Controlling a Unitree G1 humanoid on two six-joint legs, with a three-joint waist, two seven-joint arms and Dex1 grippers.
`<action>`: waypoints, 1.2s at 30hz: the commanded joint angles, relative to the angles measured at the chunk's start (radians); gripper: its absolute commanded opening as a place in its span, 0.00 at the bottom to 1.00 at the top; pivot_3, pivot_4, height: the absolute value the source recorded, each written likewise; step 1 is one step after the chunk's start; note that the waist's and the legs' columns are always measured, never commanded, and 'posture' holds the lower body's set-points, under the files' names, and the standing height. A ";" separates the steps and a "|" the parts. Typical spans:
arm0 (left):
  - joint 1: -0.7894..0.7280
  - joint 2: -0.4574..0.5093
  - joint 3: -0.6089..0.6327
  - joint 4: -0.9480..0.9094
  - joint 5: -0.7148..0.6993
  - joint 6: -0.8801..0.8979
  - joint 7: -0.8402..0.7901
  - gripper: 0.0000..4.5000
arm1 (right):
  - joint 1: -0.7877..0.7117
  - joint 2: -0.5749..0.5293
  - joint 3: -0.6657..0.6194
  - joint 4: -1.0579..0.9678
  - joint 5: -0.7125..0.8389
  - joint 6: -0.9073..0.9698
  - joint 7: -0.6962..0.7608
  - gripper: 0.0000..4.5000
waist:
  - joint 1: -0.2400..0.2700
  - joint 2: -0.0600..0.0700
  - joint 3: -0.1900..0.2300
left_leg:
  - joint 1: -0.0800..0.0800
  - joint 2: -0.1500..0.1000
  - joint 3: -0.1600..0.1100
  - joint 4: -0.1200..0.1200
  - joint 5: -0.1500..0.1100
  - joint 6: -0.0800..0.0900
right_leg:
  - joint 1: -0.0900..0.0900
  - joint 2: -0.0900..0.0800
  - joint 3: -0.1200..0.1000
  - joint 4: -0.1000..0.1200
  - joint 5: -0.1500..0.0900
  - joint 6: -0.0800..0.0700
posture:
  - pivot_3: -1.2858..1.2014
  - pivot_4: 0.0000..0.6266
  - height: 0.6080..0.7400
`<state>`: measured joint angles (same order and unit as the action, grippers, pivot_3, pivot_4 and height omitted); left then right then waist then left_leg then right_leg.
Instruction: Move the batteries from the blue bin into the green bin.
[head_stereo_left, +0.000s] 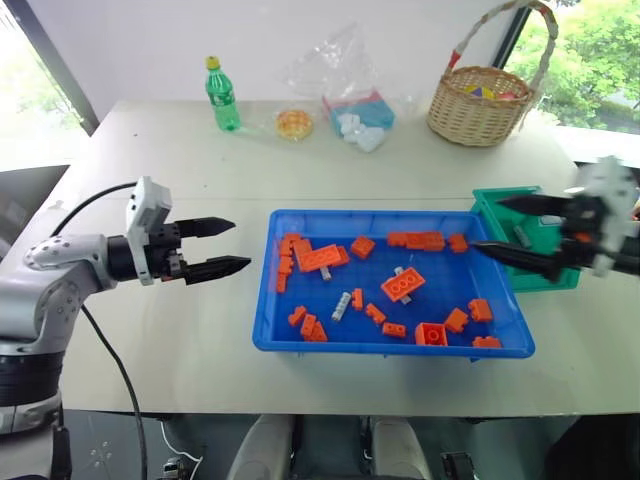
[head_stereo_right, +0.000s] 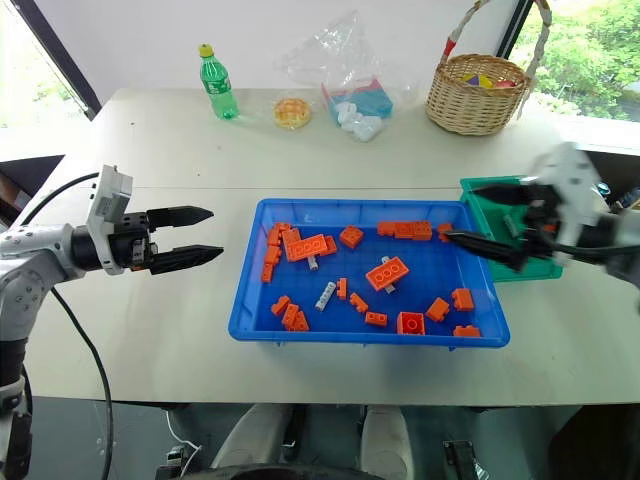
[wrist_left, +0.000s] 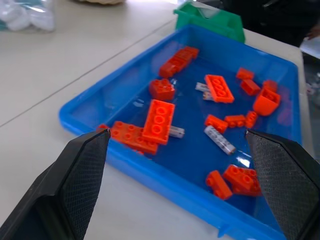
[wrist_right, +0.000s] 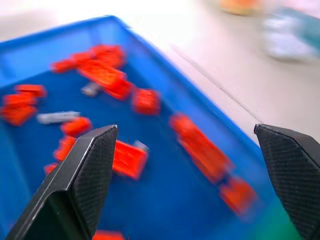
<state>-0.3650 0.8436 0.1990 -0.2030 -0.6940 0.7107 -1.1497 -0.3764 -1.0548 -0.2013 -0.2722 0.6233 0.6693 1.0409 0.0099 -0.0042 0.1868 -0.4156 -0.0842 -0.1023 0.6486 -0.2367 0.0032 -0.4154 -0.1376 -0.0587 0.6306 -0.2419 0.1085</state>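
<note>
The blue bin (head_stereo_left: 390, 349) sits mid-table, holding several orange bricks (head_stereo_left: 403, 285) and a few silver batteries, one (head_stereo_left: 341, 306) near the middle and another (head_stereo_left: 326, 272) further back. The left wrist view shows a battery (wrist_left: 219, 139) among the bricks. The green bin (head_stereo_left: 548, 282) stands against the blue bin's right end, with a grey cylinder (head_stereo_left: 522, 236) inside it. My left gripper (head_stereo_left: 238, 245) hovers open and empty to the left of the blue bin, pointing at it. My right gripper (head_stereo_left: 488, 225) is open and empty over the join between the two bins.
At the back of the table stand a green bottle (head_stereo_left: 222, 95), a small yellow-orange bun (head_stereo_left: 294, 123), a clear plastic bag (head_stereo_left: 352, 85) with blue and white items, and a wicker basket (head_stereo_left: 480, 100). The table's front edge runs just before the blue bin.
</note>
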 joint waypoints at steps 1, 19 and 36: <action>-0.014 0.025 0.011 -0.075 -0.046 0.021 -0.006 1.00 | -0.220 0.121 0.230 0.096 -0.085 -0.008 0.046 1.00 | -0.002 -0.001 0.000 | -0.002 0.000 0.000 0.001 0.000 0.000 | -0.002 0.000 0.000 0.000 0.001 0.002 | 0.52 0.24 0.64; 0.085 0.083 0.067 -0.240 -0.147 0.086 0.052 1.00 | -0.635 0.614 0.637 0.798 -0.500 -0.394 0.237 1.00 | -0.028 -0.002 0.002 | -0.009 -0.002 -0.001 0.002 0.007 -0.010 | -0.013 0.004 0.001 0.007 0.008 0.003 | 0.52 0.24 0.64; 0.098 0.085 0.087 -0.252 -0.182 0.080 0.095 1.00 | -0.734 0.720 0.605 1.140 -0.654 -0.620 0.267 1.00 | -0.031 -0.002 0.002 | -0.009 -0.003 -0.001 0.002 0.009 -0.014 | -0.018 0.004 0.003 0.018 0.008 0.002 | 0.52 0.24 0.64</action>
<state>-0.2684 0.9132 0.2515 -0.4349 -0.8615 0.8013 -1.0590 -1.0811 -0.3412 0.4288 0.8629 -0.0282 0.0721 1.3049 -0.0214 -0.0066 0.1883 -0.4243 -0.0868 -0.1035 0.6508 -0.2278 -0.0105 -0.4336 -0.1338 -0.0553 0.6485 -0.2343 0.1109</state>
